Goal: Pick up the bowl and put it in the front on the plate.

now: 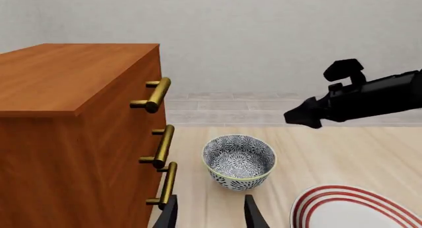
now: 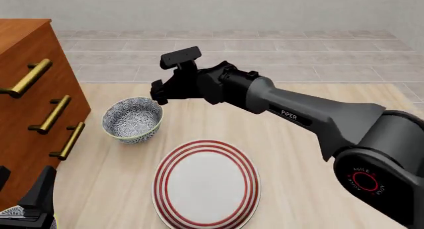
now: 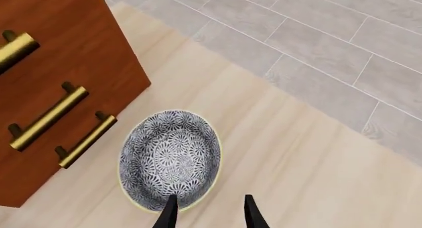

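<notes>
Left hand (image 2: 30, 209): lowest left corner of the front view, parked low beside the dresser; its own camera shows two dark fingertips (image 1: 254, 213) spread with nothing between them, so it is open and idle, likely kept back to leave the other arm room.
Plate (image 2: 206, 183): lower centre of the front view, flat on the tabletop (image 2: 298, 154), bare white middle inside red rings; nothing sits on it yet, so the drop-off spot is ready.
Bowl (image 2: 132, 120): left of centre, upright on the tabletop, just beyond the plate's upper-left rim and apart from it; close to the dresser's lowest handle but not touching as far as I can tell.
Right hand (image 2: 159, 94): above the bowl's far-right rim, reaching in from the right; its camera shows fingertips (image 3: 250, 210) parted, one tip over the rim, grasping nothing. The straddle suggests a rim pinch is being lined up.
Dresser (image 2: 27, 105): left edge, brass handles facing the bowl, limiting approach from that side.
Progress: judged early; bowl not yet lifted.
</notes>
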